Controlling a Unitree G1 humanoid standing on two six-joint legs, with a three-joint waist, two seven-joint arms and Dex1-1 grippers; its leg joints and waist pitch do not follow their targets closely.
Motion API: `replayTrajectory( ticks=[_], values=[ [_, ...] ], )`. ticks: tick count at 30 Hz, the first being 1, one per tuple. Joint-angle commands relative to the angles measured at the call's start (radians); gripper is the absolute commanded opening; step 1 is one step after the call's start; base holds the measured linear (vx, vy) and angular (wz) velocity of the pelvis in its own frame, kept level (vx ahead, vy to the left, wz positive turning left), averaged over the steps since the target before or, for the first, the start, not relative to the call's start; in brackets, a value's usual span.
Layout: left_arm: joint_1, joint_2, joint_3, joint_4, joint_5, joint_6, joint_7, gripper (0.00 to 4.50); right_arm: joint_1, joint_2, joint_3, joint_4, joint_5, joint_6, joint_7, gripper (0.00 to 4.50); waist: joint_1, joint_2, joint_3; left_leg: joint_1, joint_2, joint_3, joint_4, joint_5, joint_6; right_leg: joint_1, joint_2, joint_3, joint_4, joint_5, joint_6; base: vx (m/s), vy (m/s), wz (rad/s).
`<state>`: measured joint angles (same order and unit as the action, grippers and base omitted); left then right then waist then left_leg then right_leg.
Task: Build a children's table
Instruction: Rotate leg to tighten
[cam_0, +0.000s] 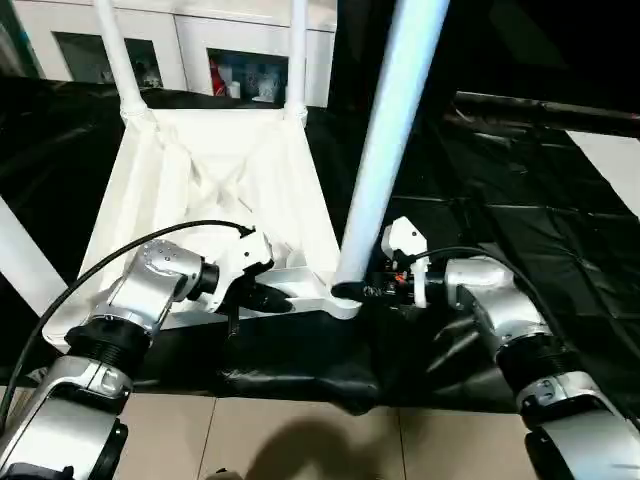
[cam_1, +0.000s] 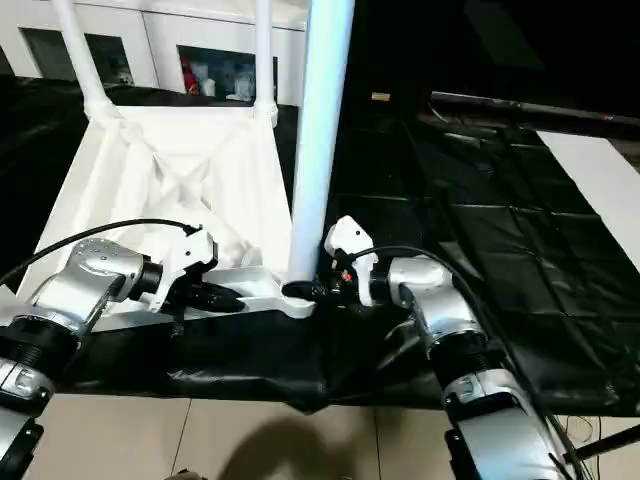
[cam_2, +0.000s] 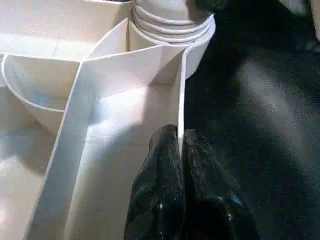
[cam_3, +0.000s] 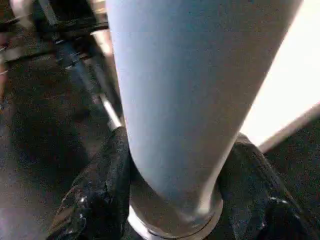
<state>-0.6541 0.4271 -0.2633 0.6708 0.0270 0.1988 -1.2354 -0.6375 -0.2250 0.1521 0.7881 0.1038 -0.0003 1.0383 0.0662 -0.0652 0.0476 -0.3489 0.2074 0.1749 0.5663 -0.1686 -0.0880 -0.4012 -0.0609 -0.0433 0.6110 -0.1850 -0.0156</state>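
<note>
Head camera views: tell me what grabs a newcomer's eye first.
A long white tube leg rises from the near corner socket of the upturned white plastic ribbed tabletop, the right gripper clamped around its base. The left gripper pinches the tabletop's near edge wall beside that socket.

Place: looked like a lab or workroom.
Worktable: draped in black sheeting, centre to 3 o'clock.
Cabinets: white, glass-fronted, at 11 o'clock.
Floor: pale tiles, 6 o'clock.
</note>
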Motion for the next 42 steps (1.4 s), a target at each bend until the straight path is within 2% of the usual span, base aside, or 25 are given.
replayTrajectory(
  ticks=[1,2,4,6,7,8,9,10,12,14,17,19,22,23,25,27,28,29,30,31,32,35,38,39,42],
  values=[
    [-0.005,-0.056,0.021,0.067,0.005,0.027,0.116,0.00,-0.005,0.031,-0.012,0.095,-0.038,0.012,-0.155,2.07,-0.004,0.002,-0.046,0.010,0.020,-0.001,-0.062,-0.299,-0.006,0.032,-0.072,0.039,-0.092,-0.403,-0.165,0.000,0.000,0.00],
    [-0.009,-0.062,0.025,0.074,0.006,0.028,0.132,0.00,-0.008,0.036,-0.019,0.108,-0.039,0.012,-0.182,2.07,-0.008,0.003,-0.047,0.013,0.021,-0.002,-0.061,-0.308,-0.011,0.029,-0.074,0.040,-0.093,-0.424,-0.162,-0.050,0.000,0.01],
    [-0.048,-0.127,0.058,0.143,0.012,0.052,0.287,0.00,-0.036,0.084,-0.069,0.186,-0.034,0.040,-0.383,2.06,-0.017,0.003,-0.042,0.010,0.017,-0.005,-0.064,-0.334,-0.022,0.026,-0.069,0.036,-0.102,-0.496,-0.134,-0.054,0.002,0.00],
    [-0.096,-0.204,0.098,0.206,0.009,0.087,0.466,0.00,-0.072,0.139,-0.119,0.241,-0.017,0.079,-0.589,2.06,-0.022,0.003,-0.043,0.017,0.013,-0.011,-0.060,-0.369,-0.030,0.021,-0.071,0.030,-0.110,-0.581,-0.105,-0.058,0.008,-0.03],
    [-0.112,-0.230,0.111,0.226,0.007,0.098,0.527,0.00,-0.087,0.159,-0.138,0.258,-0.007,0.090,-0.655,2.06,-0.024,0.001,-0.043,0.014,0.011,-0.012,-0.059,-0.373,-0.029,0.021,-0.073,0.027,-0.116,-0.613,-0.084,-0.052,0.011,-0.04],
    [-0.112,-0.230,0.111,0.226,0.007,0.098,0.527,0.00,-0.087,0.160,-0.138,0.258,-0.007,0.090,-0.655,2.06,-0.028,-0.001,-0.043,0.015,0.011,-0.012,-0.058,-0.376,-0.027,0.019,-0.071,0.026,-0.118,-0.621,-0.079,0.000,0.000,0.00],
    [-0.131,-0.260,0.128,0.247,0.000,0.100,0.595,0.00,-0.106,0.182,-0.159,0.277,0.005,0.097,-0.729,2.05,-0.026,0.003,-0.046,0.019,0.010,-0.011,-0.056,-0.380,-0.019,0.015,-0.072,0.027,-0.122,-0.616,-0.071,0.000,0.000,0.00],
    [-0.144,-0.282,0.140,0.261,-0.007,0.097,0.637,0.00,-0.121,0.198,-0.169,0.288,0.009,0.098,-0.775,2.04,-0.026,0.000,-0.048,0.017,0.010,-0.011,-0.056,-0.373,-0.012,0.016,-0.069,0.026,-0.120,-0.590,-0.073,0.000,0.000,0.00],
    [-0.153,-0.296,0.147,0.270,-0.011,0.094,0.661,0.00,-0.129,0.208,-0.174,0.296,0.011,0.097,-0.801,2.03,-0.025,0.002,-0.050,0.010,0.011,-0.011,-0.059,-0.359,-0.001,0.020,-0.069,0.027,-0.117,-0.545,-0.082,0.000,0.000,0.00],
    [-0.168,-0.326,0.162,0.291,-0.021,0.068,0.699,0.00,-0.151,0.239,-0.186,0.311,0.020,0.088,-0.838,2.01,-0.023,0.002,-0.053,0.007,0.011,-0.007,-0.059,-0.341,0.006,0.020,-0.067,0.031,-0.112,-0.490,-0.093,0.000,0.000,0.00],
    [-0.176,-0.340,0.157,0.302,-0.016,0.059,0.694,0.00,-0.166,0.266,-0.185,0.322,0.023,0.071,-0.822,2.01,-0.020,-0.001,-0.056,-0.001,0.013,-0.004,-0.060,-0.292,0.019,0.030,-0.067,0.033,-0.097,-0.367,-0.129,0.000,0.000,0.00],
    [-0.181,-0.339,0.144,0.313,0.001,0.053,0.675,0.00,-0.175,0.276,-0.182,0.333,0.014,0.043,-0.792,2.01,-0.018,-0.006,-0.057,-0.003,0.012,-0.001,-0.058,-0.274,0.028,0.033,-0.068,0.034,-0.094,-0.330,-0.141,0.000,0.000,0.00],
    [-0.182,-0.335,0.139,0.316,0.008,0.053,0.666,0.00,-0.177,0.275,-0.182,0.333,0.011,0.027,-0.773,2.01,-0.014,-0.005,-0.055,-0.002,0.011,0.001,-0.057,-0.270,0.035,0.032,-0.070,0.036,-0.095,-0.350,-0.142,0.000,0.000,0.00],
    [-0.180,-0.326,0.129,0.314,0.017,0.053,0.647,0.00,-0.175,0.269,-0.183,0.319,0.016,0.002,-0.726,2.56,-0.014,-0.008,-0.055,-0.003,0.011,0.001,-0.057,-0.270,0.037,0.033,-0.070,0.035,-0.095,-0.354,-0.138,0.000,0.000,0.00],
    [-0.171,-0.301,0.105,0.298,0.031,0.061,0.584,0.00,-0.164,0.243,-0.181,0.277,0.032,-0.026,-0.622,2.69,-0.009,-0.009,-0.055,-0.005,0.012,0.002,-0.056,-0.260,0.052,0.036,-0.071,0.035,-0.096,-0.361,-0.131,0.000,0.000,0.00],
    [-0.152,-0.270,0.078,0.270,0.038,0.056,0.494,0.00,-0.144,0.198,-0.152,0.228,0.035,-0.010,-0.490,2.87,-0.013,-0.012,-0.052,-0.017,0.012,-0.004,-0.062,-0.256,0.054,0.044,-0.071,0.031,-0.096,-0.380,-0.119,0.000,0.000,0.00],
    [-0.132,-0.240,0.054,0.239,0.043,0.039,0.408,0.00,-0.120,0.150,-0.112,0.181,0.034,0.024,-0.348,2.87,-0.014,-0.014,-0.055,-0.019,0.015,-0.006,-0.061,-0.233,0.054,0.047,-0.072,0.031,-0.095,-0.367,-0.116,0.000,0.000,0.00],
    [-0.132,-0.240,0.054,0.239,0.043,0.039,0.408,0.00,-0.120,0.150,-0.112,0.181,0.034,0.024,-0.348,3.13,-0.015,-0.013,-0.055,-0.019,0.016,-0.008,-0.061,-0.233,0.058,0.050,-0.071,0.030,-0.093,-0.355,-0.120,0.000,0.000,0.00],
    [-0.105,-0.206,0.031,0.197,0.040,0.039,0.315,0.00,-0.083,0.091,-0.062,0.117,0.032,0.046,-0.206,3.17,-0.016,-0.012,-0.054,-0.017,0.018,-0.006,-0.059,-0.234,0.063,0.047,-0.072,0.032,-0.093,-0.339,-0.134,0.000,0.000,0.00],
    [-0.105,-0.206,0.031,0.197,0.040,0.039,0.315,0.00,-0.083,0.091,-0.062,0.117,0.032,0.046,-0.206,3.18,-0.018,-0.014,-0.055,-0.017,0.021,-0.004,-0.057,-0.217,0.071,0.046,-0.073,0.034,-0.087,-0.297,-0.154,0.000,0.000,0.00],
    [-0.097,-0.195,0.021,0.184,0.039,0.034,0.282,0.00,-0.072,0.073,-0.048,0.102,0.030,0.048,-0.167,3.18,-0.016,-0.012,-0.055,-0.009,0.023,-0.004,-0.057,-0.220,0.069,0.042,-0.073,0.034,-0.087,-0.292,-0.172,0.000,0.000,0.00],
    [-0.019,-0.109,-0.039,0.050,-0.017,0.018,0.005,0.00,-0.021,-0.028,0.012,0.010,0.033,0.085,0.017,3.56,-0.016,-0.009,-0.053,-0.012,0.026,-0.005,-0.059,-0.210,0.071,0.046,-0.073,0.034,-0.083,-0.263,-0.192,0.000,0.000,0.00],
    [-0.004,-0.086,-0.049,0.015,-0.029,0.027,-0.041,0.00,-0.016,-0.047,0.018,0.000,0.024,0.087,0.047,3.69,-0.023,-0.004,-0.060,-0.008,0.027,-0.002,-0.056,-0.181,0.061,0.045,-0.067,0.035,-0.068,-0.155,-0.230,0.000,0.000,0.00],
    [0.004,-0.064,-0.055,-0.008,-0.029,0.031,-0.063,0.00,-0.010,-0.063,0.030,-0.008,-0.004,0.063,0.072,3.90,-0.023,-0.003,-0.058,-0.004,0.026,0.000,-0.056,-0.177,0.059,0.044,-0.067,0.035,-0.067,-0.129,-0.247,0.000,0.000,0.00],
    [0.018,-0.032,-0.061,-0.042,-0.033,0.040,-0.099,0.00,0.002,-0.077,0.066,-0.026,-0.042,0.031,0.097,3.96,-0.019,-0.003,-0.059,-0.003,0.025,0.002,-0.054,-0.171,0.052,0.046,-0.069,0.036,-0.065,-0.119,-0.256,0.000,0.000,0.00]
  ],
)
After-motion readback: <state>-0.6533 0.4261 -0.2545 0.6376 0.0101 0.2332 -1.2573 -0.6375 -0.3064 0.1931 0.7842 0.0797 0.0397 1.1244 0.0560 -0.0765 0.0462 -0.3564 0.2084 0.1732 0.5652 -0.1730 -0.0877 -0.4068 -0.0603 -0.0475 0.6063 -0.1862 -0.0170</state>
